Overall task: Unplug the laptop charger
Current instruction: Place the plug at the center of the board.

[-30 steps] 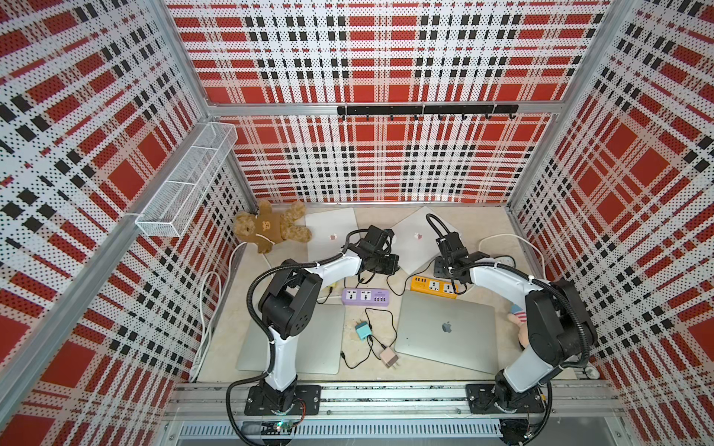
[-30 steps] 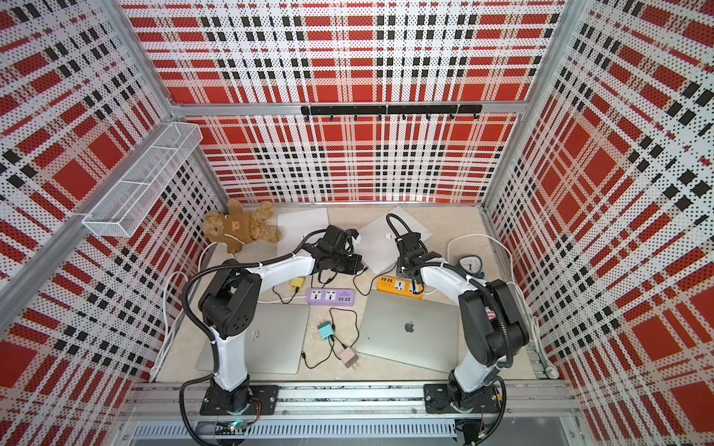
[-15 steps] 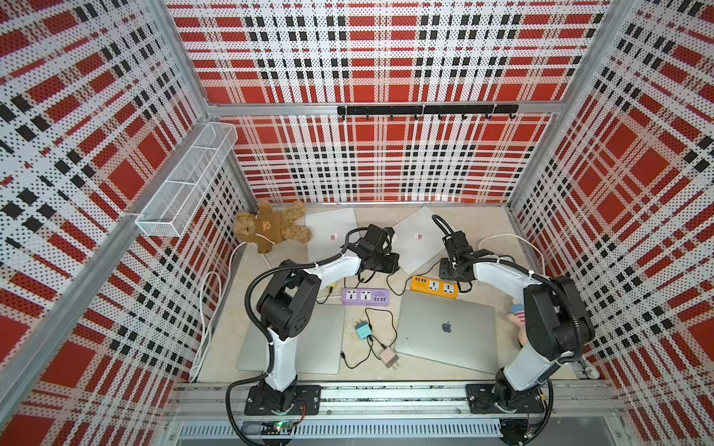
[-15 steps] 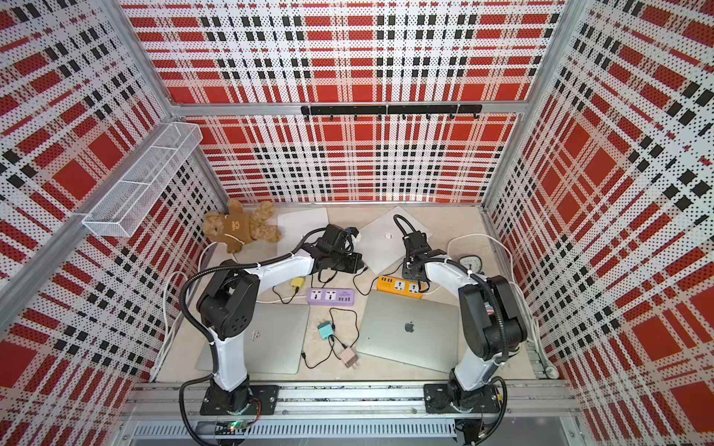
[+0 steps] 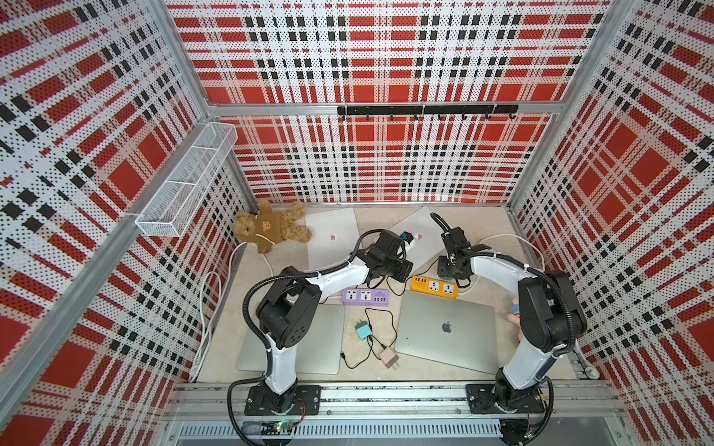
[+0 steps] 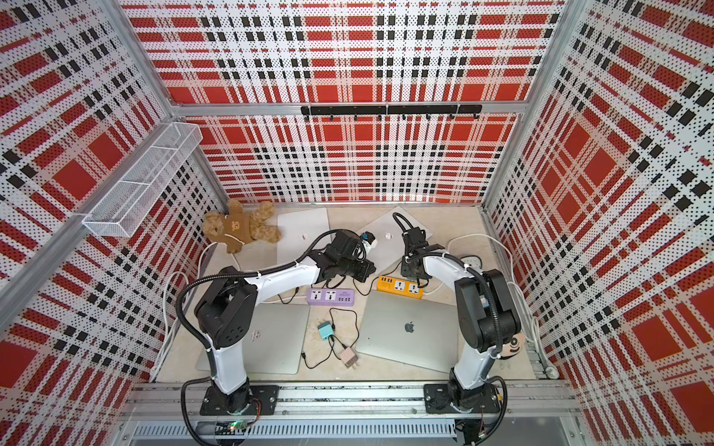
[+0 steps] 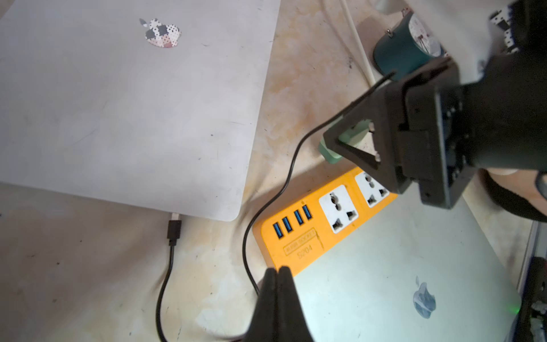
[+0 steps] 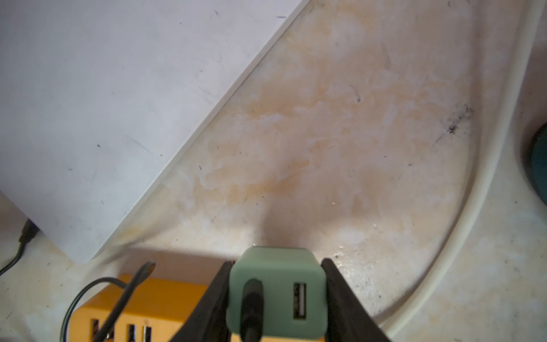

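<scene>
The right gripper [image 8: 276,262] is pinching the green charger [image 8: 276,293] by its two flanks, with its black fingers [image 8: 349,299] pressing in from either side. It is holding the charger at the far end of the orange power strip [image 7: 307,234]. Whether the prongs are sitting in a socket or hanging clear cannot be told: in the right wrist view the charger's underside is facing away, and in the left wrist view the gripper's own body is covering that end of the strip. A black cable [image 7: 245,237] is running out of the charger's face, looping past the strip's blue USB ports and slipping out of sight behind the left gripper [image 7: 278,271]. That gripper's fingers are pressed together with nothing between them, close to the strip's near corner beside the grey laptop [image 7: 399,281]. A USB-C plug [image 7: 174,228] is meeting the edge of the white laptop [image 7: 133,103], but its lead is leaving the frame, so whether it is the same cable is unclear. A teal clock [image 7: 405,50] is lying half hidden behind the right gripper and is cut off at the frame edge in the right wrist view. A thick white cord [image 8: 461,222] is curving across the beige surface [image 8: 340,133]. In both top views the charger is hidden beneath the right arm [image 5: 498,270] — but nearly the whole strip is showing.
</scene>
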Tool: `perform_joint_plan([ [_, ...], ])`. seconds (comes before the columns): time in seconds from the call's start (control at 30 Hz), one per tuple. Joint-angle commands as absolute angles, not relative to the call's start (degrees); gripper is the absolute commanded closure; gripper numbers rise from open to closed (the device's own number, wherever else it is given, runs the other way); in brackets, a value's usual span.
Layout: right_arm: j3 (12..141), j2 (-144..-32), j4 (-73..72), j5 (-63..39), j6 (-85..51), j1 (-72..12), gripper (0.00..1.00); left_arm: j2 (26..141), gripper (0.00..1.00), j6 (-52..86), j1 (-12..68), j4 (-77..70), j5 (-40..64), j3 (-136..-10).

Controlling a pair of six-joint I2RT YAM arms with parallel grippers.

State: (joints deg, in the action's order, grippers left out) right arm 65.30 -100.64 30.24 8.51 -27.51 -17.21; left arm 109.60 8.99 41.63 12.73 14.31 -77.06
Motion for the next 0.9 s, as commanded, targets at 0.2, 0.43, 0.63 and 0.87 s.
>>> perform_joint_plan([
  [0.2, 67.3, -104.5, 32.9, 6.3, -26.6, -16.0, 0.66, 106.8, 0.98, 5.4, 42.1, 11.2, 12.6, -76.0],
  [0.43, 69.4, -107.1, 33.9, 4.9, -26.2, -15.7, 0.65, 106.8, 0.99, 5.9, 42.1, 11.2, 12.2, -75.9],
  [0.63, 71.4, -109.2, 35.3, 4.2, -25.8, -15.4, 0.64, 106.6, 0.99, 5.9, 42.1, 11.2, 11.9, -75.7],
  [0.87, 72.1, -110.1, 35.3, 3.3, -25.8, -15.3, 0.64, 106.5, 0.98, 5.6, 42.1, 11.1, 12.0, -75.7],
])
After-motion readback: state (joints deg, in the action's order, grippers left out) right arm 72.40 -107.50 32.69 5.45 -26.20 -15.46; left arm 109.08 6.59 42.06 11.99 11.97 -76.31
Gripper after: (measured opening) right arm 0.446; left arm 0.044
